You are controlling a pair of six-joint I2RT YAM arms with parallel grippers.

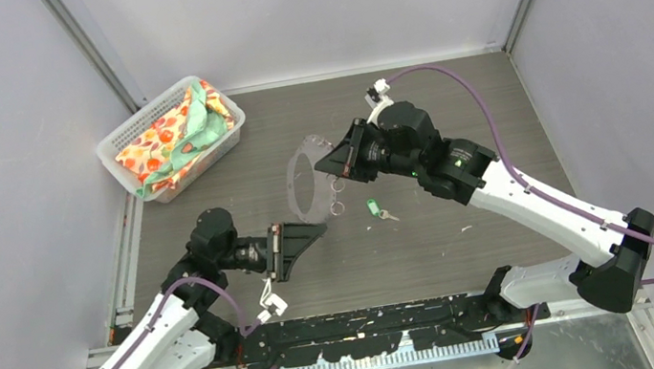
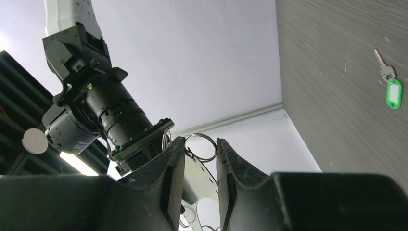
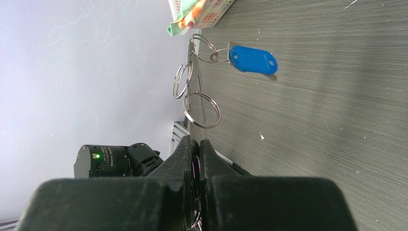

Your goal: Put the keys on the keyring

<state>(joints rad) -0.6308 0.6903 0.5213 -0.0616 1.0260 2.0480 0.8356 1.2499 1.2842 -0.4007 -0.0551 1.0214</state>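
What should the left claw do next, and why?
The left gripper should probably pinch the small ring sitting between its jaws. The right gripper is clamped on the keyring, the blue key already hangs there, and the green key lies loose on the table, waiting for a steadied ring.

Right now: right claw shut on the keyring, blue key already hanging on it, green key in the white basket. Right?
No. The green key lies on the table, as the top external view shows. The rest holds: the right claw is shut on the keyring, and the blue key hangs from it.
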